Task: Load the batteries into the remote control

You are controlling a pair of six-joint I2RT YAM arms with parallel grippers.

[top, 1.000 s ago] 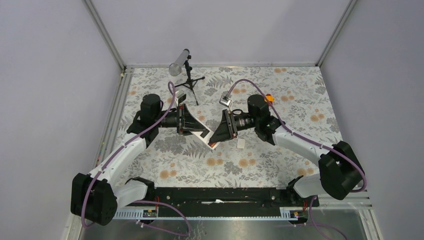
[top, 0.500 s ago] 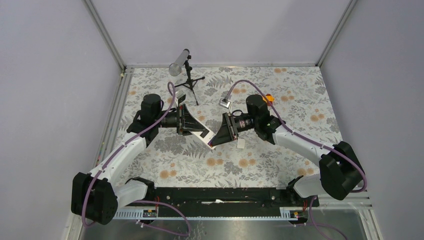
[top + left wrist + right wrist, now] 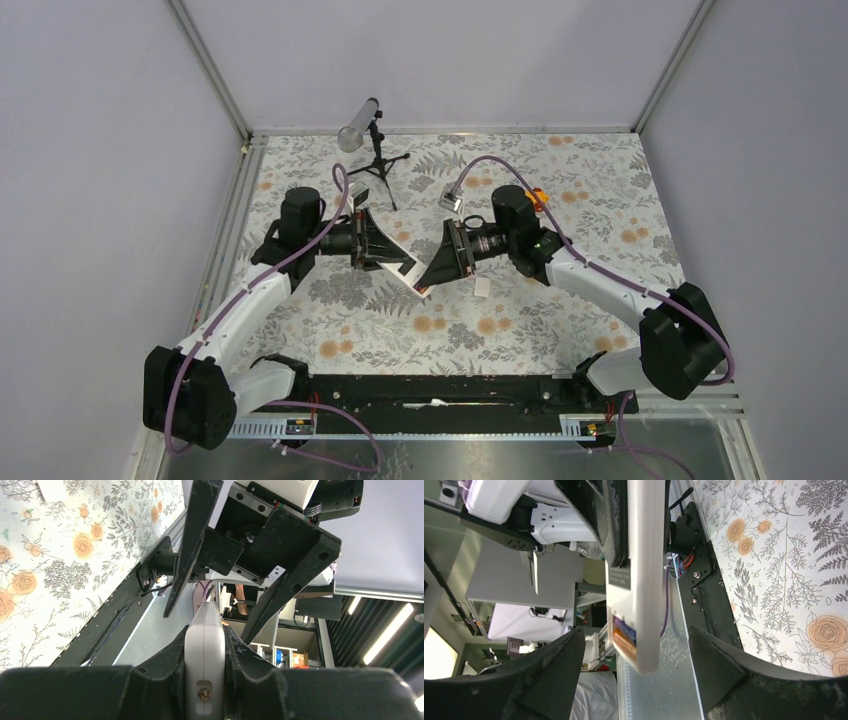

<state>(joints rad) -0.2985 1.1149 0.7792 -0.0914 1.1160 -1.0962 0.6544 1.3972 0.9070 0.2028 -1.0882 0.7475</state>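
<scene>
My left gripper (image 3: pixel 205 632) is shut on the remote control (image 3: pixel 204 645), gripping its front and back faces and holding it in the air over the middle of the table (image 3: pixel 560 330). The remote (image 3: pixel 410 274) slants from the left gripper (image 3: pixel 388 256) towards the right gripper (image 3: pixel 430 276). In the right wrist view the remote's (image 3: pixel 645 570) open back compartment shows both batteries side by side, one orange (image 3: pixel 624 643) and one blue-purple (image 3: pixel 626 629). My right gripper (image 3: pixel 636 632) stands open, its fingers (image 3: pixel 564 665) either side of that end, apart from it.
A small white flat piece (image 3: pixel 482 287) lies on the flowered cloth below the right gripper. A little tripod with a grey cylinder (image 3: pixel 358 124) stands at the back. An orange thing (image 3: pixel 539 196) peeks out behind the right arm. A black rail (image 3: pixel 430 390) runs along the near edge.
The right gripper has shifted slightly around the remote's end. The left gripper still holds the remote in nearly the same place.
</scene>
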